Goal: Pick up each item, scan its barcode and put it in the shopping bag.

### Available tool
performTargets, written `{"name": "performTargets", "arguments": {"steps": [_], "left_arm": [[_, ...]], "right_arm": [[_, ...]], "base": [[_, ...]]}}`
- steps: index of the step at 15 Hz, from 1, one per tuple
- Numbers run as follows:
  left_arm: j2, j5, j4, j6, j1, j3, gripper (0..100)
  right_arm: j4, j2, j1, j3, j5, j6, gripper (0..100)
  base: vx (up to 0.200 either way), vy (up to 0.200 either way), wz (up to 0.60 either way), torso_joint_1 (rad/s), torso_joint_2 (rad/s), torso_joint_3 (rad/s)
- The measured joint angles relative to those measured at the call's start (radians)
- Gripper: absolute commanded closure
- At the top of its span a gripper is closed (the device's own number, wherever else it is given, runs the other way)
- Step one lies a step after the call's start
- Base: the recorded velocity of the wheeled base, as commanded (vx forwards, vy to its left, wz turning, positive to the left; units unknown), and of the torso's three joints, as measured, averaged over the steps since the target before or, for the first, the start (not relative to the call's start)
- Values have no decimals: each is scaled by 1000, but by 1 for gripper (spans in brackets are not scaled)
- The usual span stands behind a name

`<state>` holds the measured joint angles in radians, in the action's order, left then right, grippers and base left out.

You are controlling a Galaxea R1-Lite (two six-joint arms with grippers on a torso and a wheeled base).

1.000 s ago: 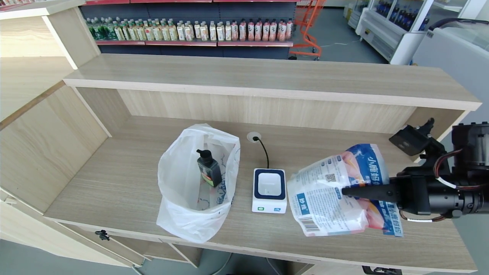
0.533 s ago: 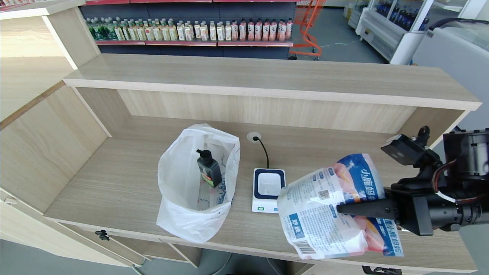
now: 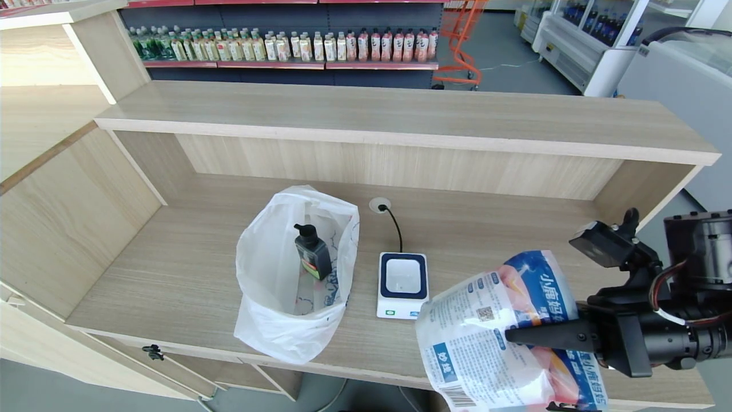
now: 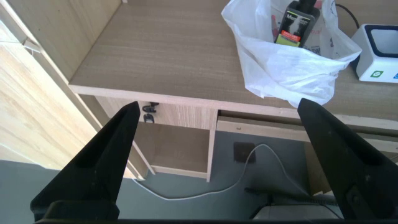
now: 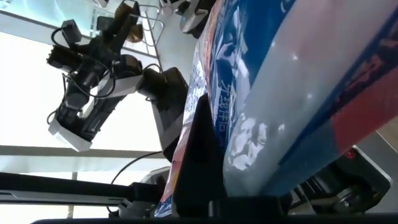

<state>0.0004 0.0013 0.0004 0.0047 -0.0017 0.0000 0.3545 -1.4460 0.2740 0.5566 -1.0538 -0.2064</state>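
My right gripper (image 3: 514,337) is shut on a blue, white and pink pouch (image 3: 486,326), held in the air over the counter's front edge, right of the scanner (image 3: 402,285). The pouch's barcode corner (image 3: 457,397) points down at the picture's bottom edge. In the right wrist view a dark finger (image 5: 202,155) presses against the pouch (image 5: 298,93). The white shopping bag (image 3: 286,286) stands open left of the scanner with a dark pump bottle (image 3: 313,252) inside. My left gripper (image 4: 217,112) hangs open above counter height, out past the front edge, short of the shopping bag (image 4: 286,59).
The wooden counter (image 3: 171,269) has a raised back shelf (image 3: 400,114) and a side wall on the left. The scanner's cable (image 3: 394,226) runs to a hole at the back. Drawers and a loose cable (image 4: 205,193) lie under the counter.
My right gripper has carried the pouch toward the counter's front edge and nearer to me, so it sits lower in the head view. The bag, bottle and scanner have not moved.
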Motion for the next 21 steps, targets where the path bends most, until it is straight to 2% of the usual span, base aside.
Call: {"name": "performTargets", "arguments": {"steps": [3,13,21], "left_arm": [[0,0,0,0,0,0,0],[0,0,0,0,0,0,0],[0,0,0,-1,0,0,0]], "right_arm": [[0,-9,6,-39,0,53,100],[-24,-26,6,-44,1,48,100],[28,-83,35,36,0,39,100]], "base": [[0,0,0,0,0,0],[0,0,0,0,0,0],[0,0,0,0,0,0]]}}
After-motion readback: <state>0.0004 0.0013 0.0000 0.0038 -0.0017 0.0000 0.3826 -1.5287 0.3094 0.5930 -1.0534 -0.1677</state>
